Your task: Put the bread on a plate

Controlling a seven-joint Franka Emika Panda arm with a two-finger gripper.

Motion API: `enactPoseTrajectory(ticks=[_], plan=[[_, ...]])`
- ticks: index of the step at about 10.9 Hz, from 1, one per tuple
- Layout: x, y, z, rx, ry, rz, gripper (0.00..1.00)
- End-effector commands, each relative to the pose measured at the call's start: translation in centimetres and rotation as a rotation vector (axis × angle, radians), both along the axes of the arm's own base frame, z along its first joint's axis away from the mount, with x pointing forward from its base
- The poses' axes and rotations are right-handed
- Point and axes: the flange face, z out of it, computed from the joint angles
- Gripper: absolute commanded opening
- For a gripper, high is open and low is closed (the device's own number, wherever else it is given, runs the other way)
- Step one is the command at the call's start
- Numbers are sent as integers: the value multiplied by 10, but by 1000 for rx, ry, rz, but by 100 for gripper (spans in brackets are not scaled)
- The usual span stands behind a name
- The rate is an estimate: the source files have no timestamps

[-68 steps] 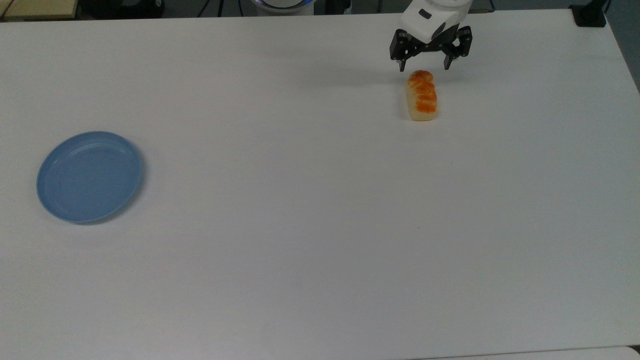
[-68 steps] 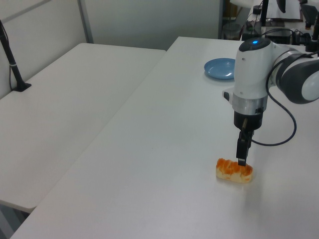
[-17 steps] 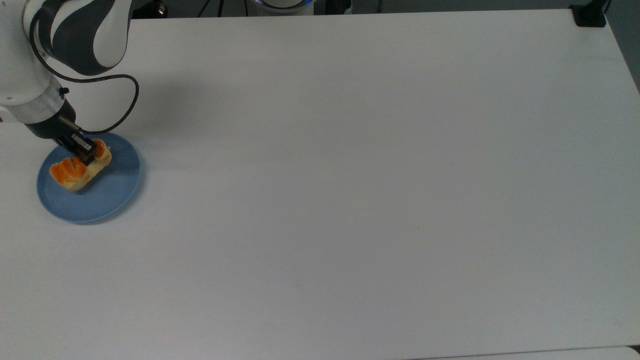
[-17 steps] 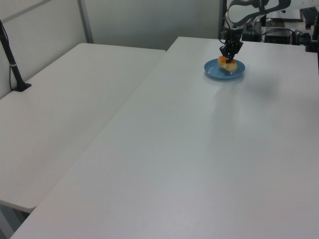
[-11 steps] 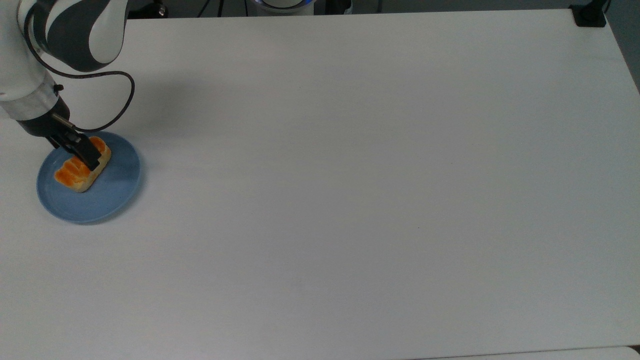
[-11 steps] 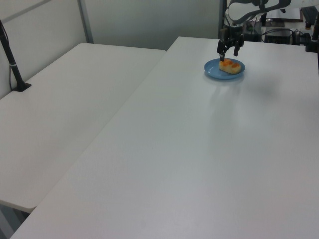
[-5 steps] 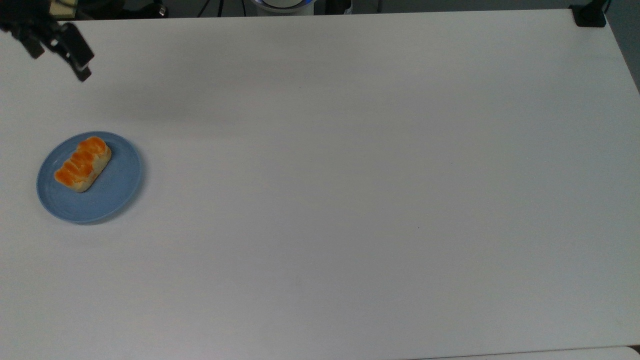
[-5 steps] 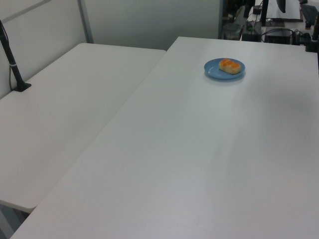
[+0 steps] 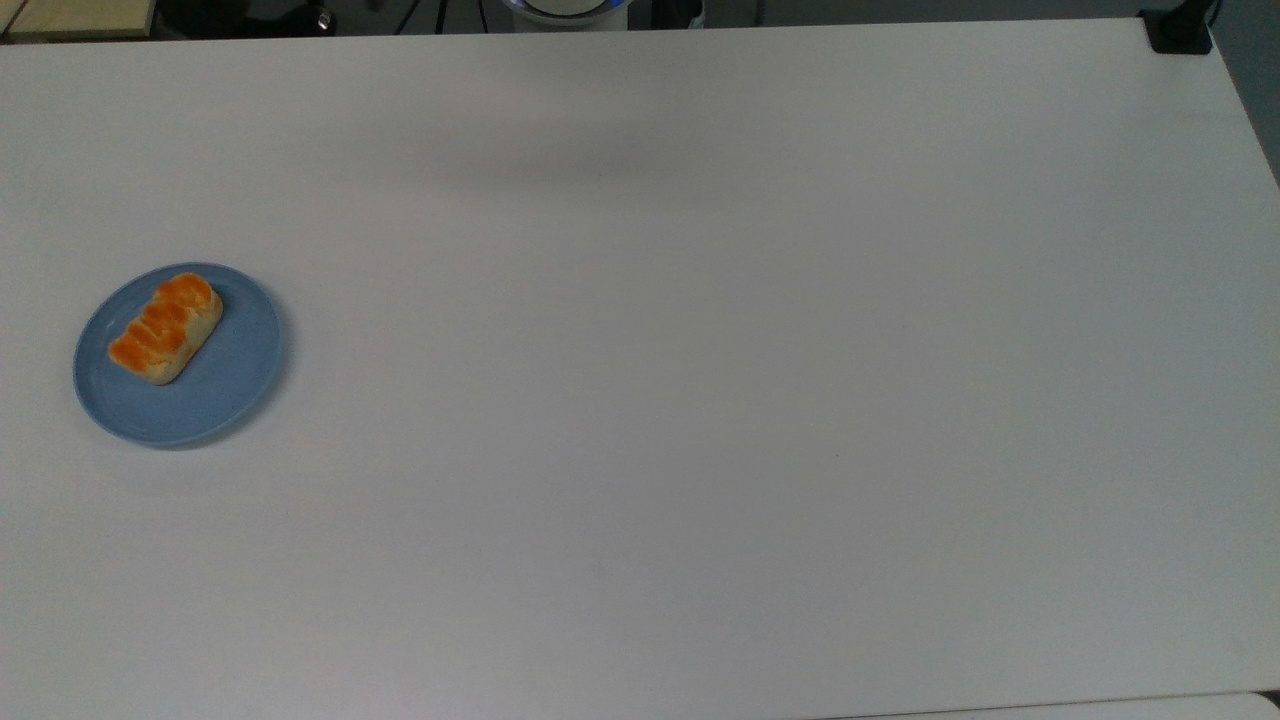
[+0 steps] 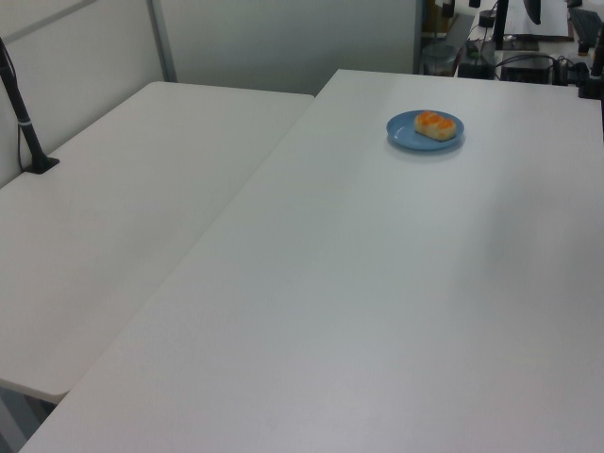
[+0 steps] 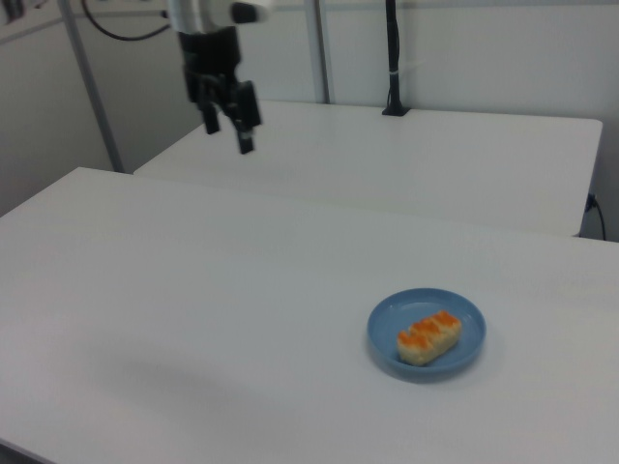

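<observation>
Finds the small oblong bread loaf [image 9: 165, 328], pale cream at the sides and glossy orange-brown in segments on top, lying flat inside the round, shallow light-blue plate [image 9: 220, 390] near the top view's left edge of the white tabletop [image 9: 700, 400]. Sits toward the plate's upper-left part in the top view, close to the raised rim yet within it, with bare blue left on the lower-right side. Runs its long axis on a diagonal there, from the top view's lower left to upper right.

Puts the black two-finger hand [image 11: 226, 130] high above the tabletop in the right view, well apart from the plate [image 11: 387, 324] and toward the right view's upper left of the bread [image 11: 428, 337]. Appears spread wide, gripping nothing, with fingers pointing down.

Reads as a finished placement: bread [image 10: 436, 125] resting on the plate [image 10: 406, 137], free of the hand. Calls for no further grasp; if any move is left, probably only a retreat away from the plate, with the loaf lying down and to the right view's right of the hand.
</observation>
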Motion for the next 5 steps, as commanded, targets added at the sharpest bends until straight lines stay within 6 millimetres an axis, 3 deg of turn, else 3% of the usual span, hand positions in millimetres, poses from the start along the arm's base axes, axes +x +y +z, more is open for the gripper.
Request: enactPoseTrajectory(ticks=[1, 3, 5], plan=[[-12, 62, -5, 3, 22, 8, 100], [-8, 78, -14, -2, -10, 92, 100], [-6, 79, -22, -17, -50, 198, 100]])
